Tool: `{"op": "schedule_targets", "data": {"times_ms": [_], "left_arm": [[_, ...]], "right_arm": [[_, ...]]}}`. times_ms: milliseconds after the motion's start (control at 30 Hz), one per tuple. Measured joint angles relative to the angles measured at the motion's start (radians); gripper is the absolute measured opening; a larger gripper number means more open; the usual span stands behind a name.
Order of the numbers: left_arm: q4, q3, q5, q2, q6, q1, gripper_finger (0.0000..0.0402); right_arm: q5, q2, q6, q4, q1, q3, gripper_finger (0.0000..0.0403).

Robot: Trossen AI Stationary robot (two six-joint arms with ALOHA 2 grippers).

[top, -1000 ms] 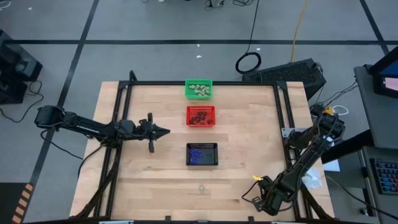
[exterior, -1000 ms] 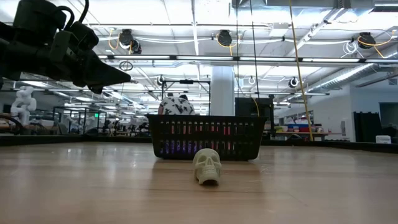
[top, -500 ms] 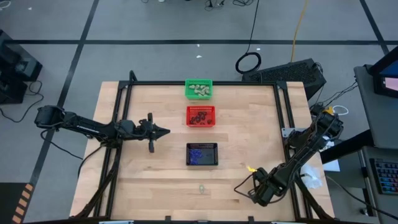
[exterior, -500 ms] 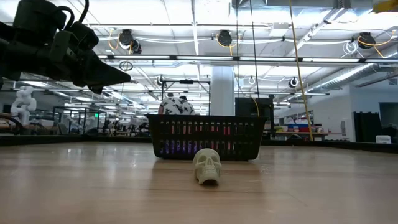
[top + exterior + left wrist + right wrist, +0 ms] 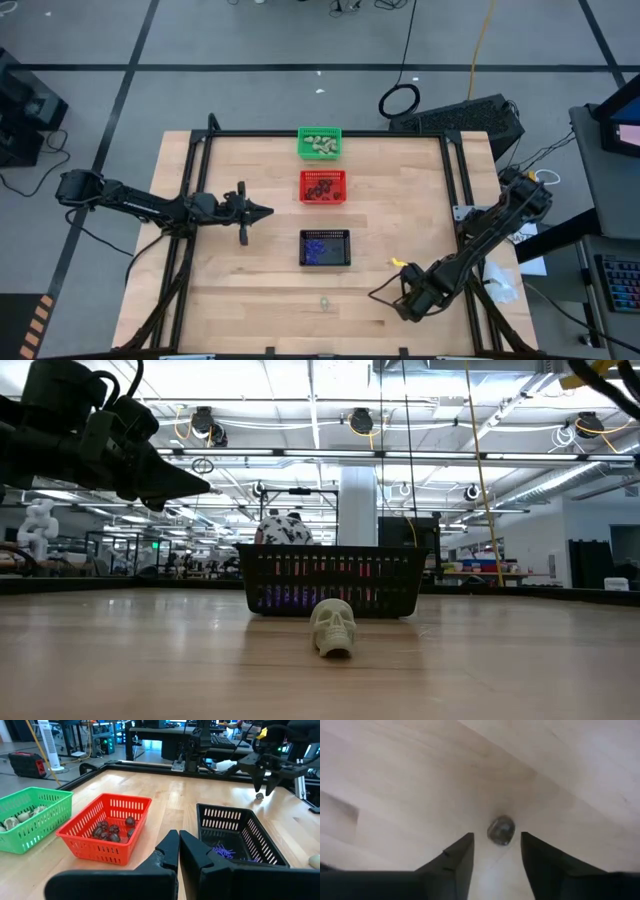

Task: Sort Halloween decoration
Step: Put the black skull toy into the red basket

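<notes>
The right gripper [image 5: 496,851] has swung in along the counter's near edge and spread its jaws over a small dark trinket [image 5: 501,829], not yet grasping it. A pickup looks imminent. The left gripper [image 5: 178,841] waits clenched by the baskets.

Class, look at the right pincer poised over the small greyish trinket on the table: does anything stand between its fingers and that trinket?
Nothing visible does. The right pincer is open, pointing down at the small greyish round trinket, with only bare pale wooden table around it.
</notes>
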Motion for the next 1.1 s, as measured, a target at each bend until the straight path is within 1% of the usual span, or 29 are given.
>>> {"op": "schedule_targets", "data": {"times_ms": [67, 167, 333, 467, 567, 867, 1000, 1100], "left_arm": [[0.0, 0.0, 0.0, 0.0, 0.0, 0.0, 0.0008], [0.0, 0.0, 0.0, 0.0, 0.0, 0.0, 0.0008], [0.0, 0.0, 0.0, 0.0, 0.0, 0.0, 0.0008], [-0.02, 0.0, 0.0, 0.0, 0.0, 0.0, 0.0008], [-0.035, 0.0, 0.0, 0.0, 0.0, 0.0, 0.0008], [-0.037, 0.0, 0.0, 0.0, 0.0, 0.0, 0.0008], [-0.038, 0.0, 0.0, 0.0, 0.0, 0.0, 0.0008], [-0.038, 0.0, 0.0, 0.0, 0.0, 0.0, 0.0008]], "right_arm": [[0.002, -0.01, 0.026, -0.002, 0.004, 0.0, 0.0167], [0.004, -0.012, 0.086, -0.003, 0.013, 0.0, 0.0176], [0.004, 0.006, 0.234, 0.001, 0.025, 0.0, 0.0169], [0.03, 0.018, 0.296, 0.016, 0.035, 0.0, 0.0161], [0.056, 0.026, 0.326, 0.012, 0.036, 0.0, 0.0156], [0.054, 0.06, 0.353, 0.013, 0.036, 0.0, 0.0141], [0.055, 0.062, 0.345, 0.012, 0.036, 0.0, 0.0123], [0.056, 0.062, 0.326, 0.011, 0.036, 0.0, 0.0098]]}}
